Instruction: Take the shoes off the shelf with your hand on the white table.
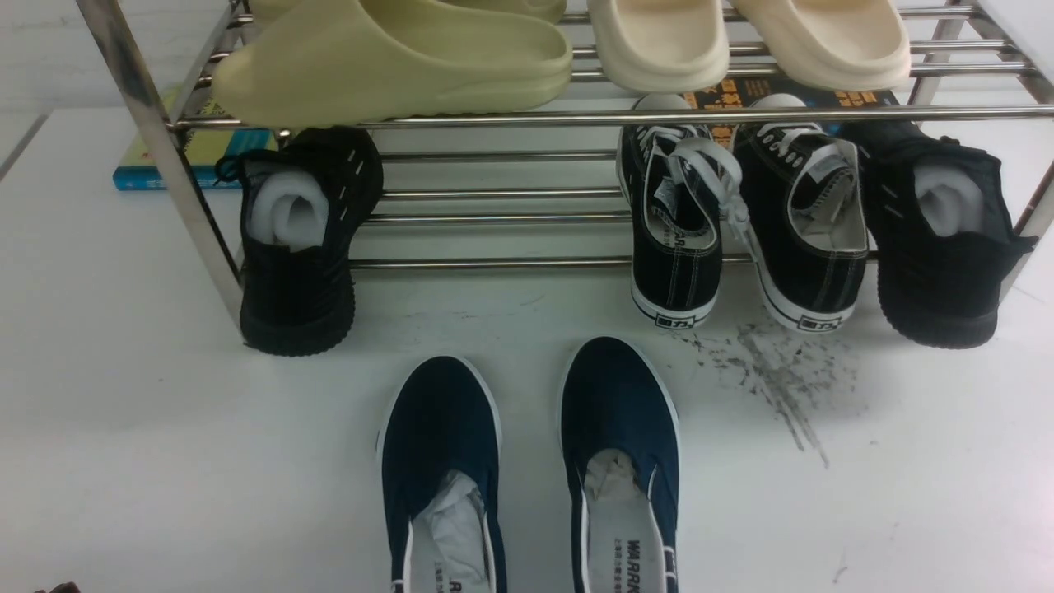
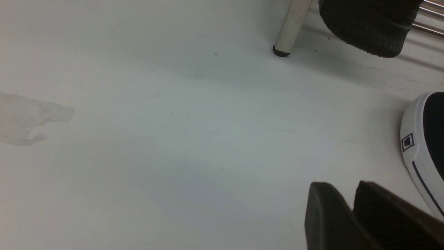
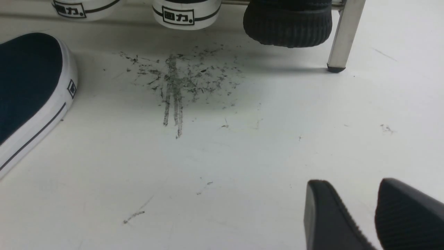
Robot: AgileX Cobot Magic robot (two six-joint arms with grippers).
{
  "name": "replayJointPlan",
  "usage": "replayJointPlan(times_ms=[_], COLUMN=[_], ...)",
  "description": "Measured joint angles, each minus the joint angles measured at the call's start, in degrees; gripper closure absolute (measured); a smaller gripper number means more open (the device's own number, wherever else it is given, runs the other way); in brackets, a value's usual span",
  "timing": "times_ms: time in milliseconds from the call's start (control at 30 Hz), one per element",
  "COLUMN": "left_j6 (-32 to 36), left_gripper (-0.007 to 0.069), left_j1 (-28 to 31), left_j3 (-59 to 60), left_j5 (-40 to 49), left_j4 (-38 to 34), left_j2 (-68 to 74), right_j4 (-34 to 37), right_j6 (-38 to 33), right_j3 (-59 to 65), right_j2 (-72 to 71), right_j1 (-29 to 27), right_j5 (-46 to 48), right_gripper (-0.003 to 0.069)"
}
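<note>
Two navy blue canvas slip-ons (image 1: 527,469) lie side by side on the white table (image 1: 165,461), toes pointing toward a chrome shoe rack (image 1: 494,218) just beyond them, not touching it. Their matte woven uppers are rounded at the toe, edged by a smooth white rubber sole with a thin dark stripe and a small square logo; crumpled white paper fills each opening, and the right shoe's white insole shows black lettering. The rack is made of shiny round metal rods with slanted posts ending in black feet. Its lower tier holds two black knit sneakers (image 1: 300,239) with ribbed soles and white foam rolls inside, and between them a pair of black lace-up sneakers (image 1: 745,222) with white laces. Smooth cream foam slides (image 1: 395,58) sit above. Black scuff marks (image 1: 774,379) streak the table. The left gripper (image 2: 350,208) and the right gripper (image 3: 360,208) each hover over bare table, rubbery black fingers slightly parted, holding nothing.
</note>
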Motion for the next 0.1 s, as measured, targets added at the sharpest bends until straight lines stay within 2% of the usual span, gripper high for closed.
replayJointPlan(times_ms=[100], left_j6=[0.0], left_gripper=[0.0466], left_j1=[0.0], left_j3=[0.0], left_j5=[0.0], left_j4=[0.0], left_j2=[0.0], right_j4=[0.0], right_j6=[0.0], right_j3=[0.0], right_j2=[0.0], right_j1=[0.0], right_j5=[0.0], right_gripper=[0.0419])
